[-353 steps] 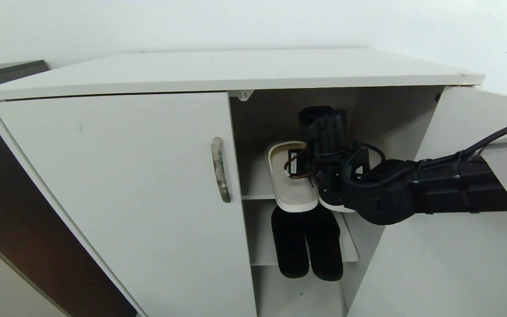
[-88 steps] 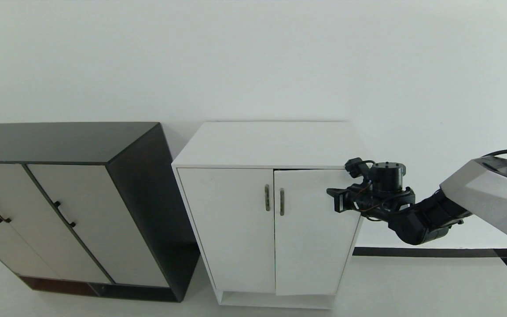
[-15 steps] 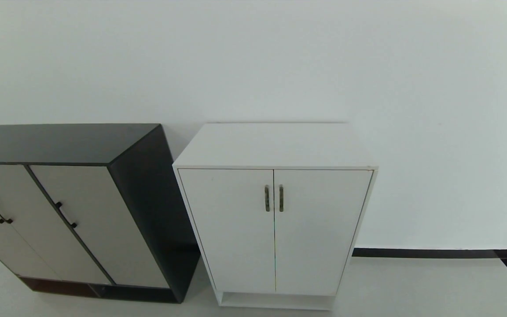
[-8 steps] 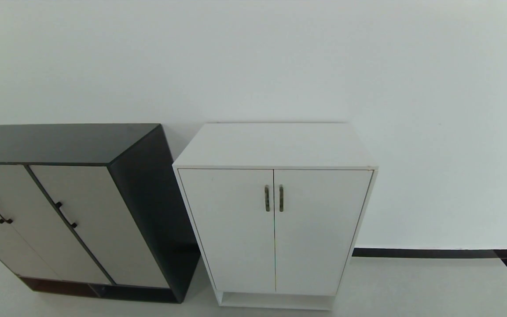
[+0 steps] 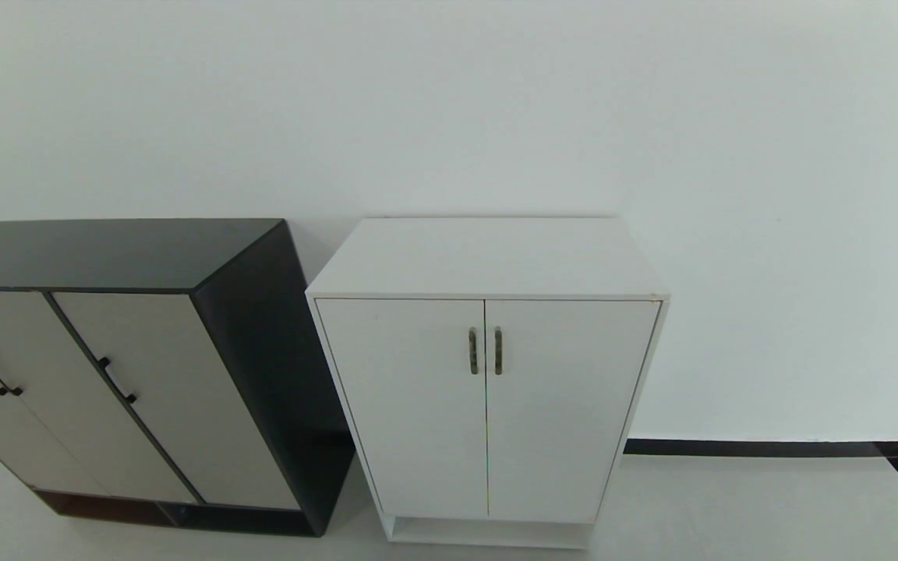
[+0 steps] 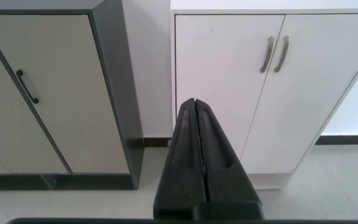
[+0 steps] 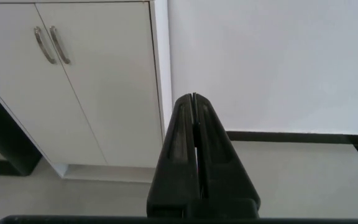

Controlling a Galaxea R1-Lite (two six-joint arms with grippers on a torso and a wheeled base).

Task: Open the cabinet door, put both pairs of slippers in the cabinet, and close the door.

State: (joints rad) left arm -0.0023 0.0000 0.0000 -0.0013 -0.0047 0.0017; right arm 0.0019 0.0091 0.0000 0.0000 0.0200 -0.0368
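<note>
Against a plain wall (image 5: 449, 101) stands the white cabinet (image 5: 488, 261), its doors (image 5: 558, 405) shut flush, slippers probably inside. Left hand (image 6: 195, 106) and right hand (image 7: 193, 99) are clenched and empty, held well apart from it, since the work seems finished.

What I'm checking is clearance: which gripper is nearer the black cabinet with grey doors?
Left. The left gripper faces the gap between the black cabinet with grey doors and the white two-door cabinet; the right gripper points just past the white cabinet's right edge, farther off.

Bare indoor room, likely a home entryway or test space — white cabinet (image 5: 486, 405) at centre, dark cabinet (image 5: 129, 366) lower left, blank wall (image 5: 449, 101), grey floor (image 5: 730, 506)
</note>
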